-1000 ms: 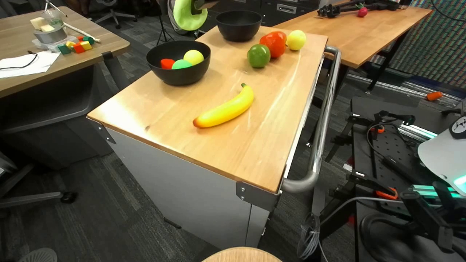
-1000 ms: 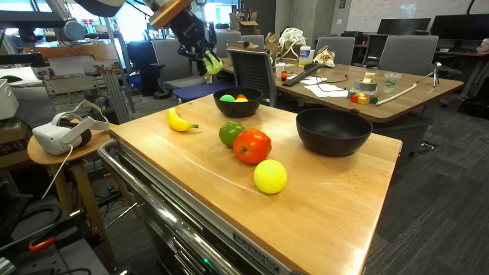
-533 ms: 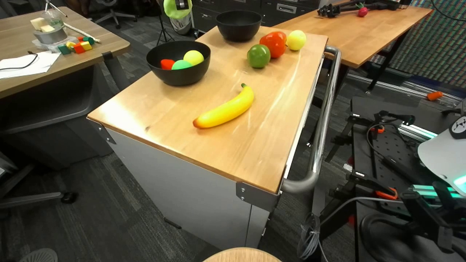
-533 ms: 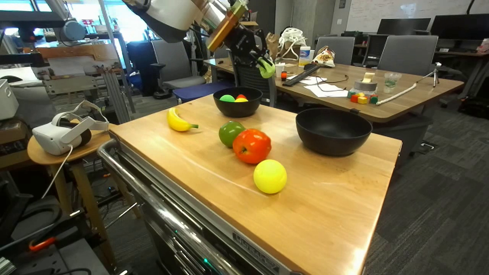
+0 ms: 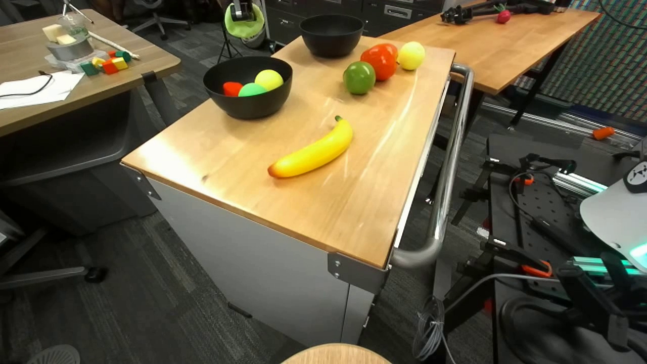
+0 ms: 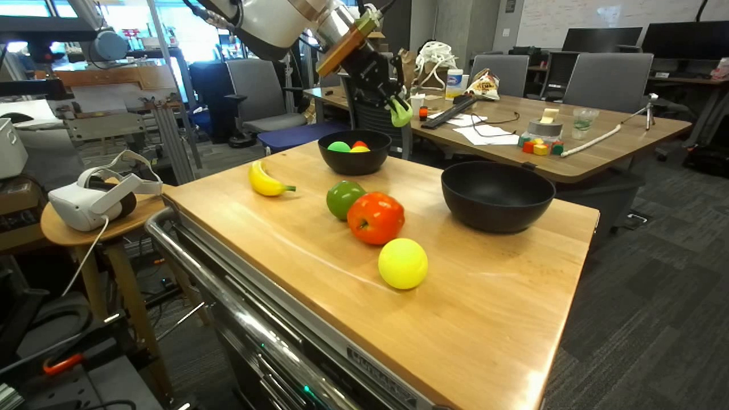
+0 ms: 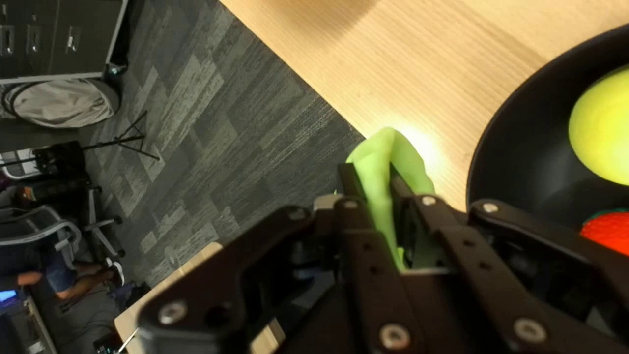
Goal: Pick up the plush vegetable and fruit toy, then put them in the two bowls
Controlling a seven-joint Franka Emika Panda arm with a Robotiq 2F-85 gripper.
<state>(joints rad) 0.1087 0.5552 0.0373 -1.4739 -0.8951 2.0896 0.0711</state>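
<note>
Worktop [image 6: 484,319]: pale wood, metal handle [image 5: 451,156] along one edge. By the opp. edge sit the loaded bowl [image 5: 247,106] and, nearer a corner, the vacant bowl [image 6: 496,210], both black. Which one's due next isn't stated; held toy is being carried past the loaded bowl toward the vacant one, so prob. that.

End effector [image 7: 372,172]: drawn in tight, just a thin gap, w/ the leafy toy [image 7: 385,147] (pale green) pinched in it. Toy is held up by the opp. edge, just outside the loaded bowl's rim per wrist view; over wood or a bit past the edge, can't tell. To do this well, it shld keep its height, move in from the edge until the whole toy is inside the vacant bowl's rim, then lower before letting go. High drop = risk of a bounce out & off that edge.

Banana [image 5: 313,152]: on bare wood toward the side edge away from vacant bowl, not in the way.

Red round [image 6: 376,218] sits b/w yellow round [image 6: 402,263] & dark green round [image 6: 342,199], a loose row b/w handle edge and the bowls; contact unclear.

Smallest: red toy [image 5: 232,89], green toy [image 5: 252,90], yellow toy [image 5: 269,79], all inside loaded bowl. Leafy toy shld go on bare bowl floor, not on top, since it may perch & slide out. Grip shld ease off slowly, b/c it might cling.
</note>
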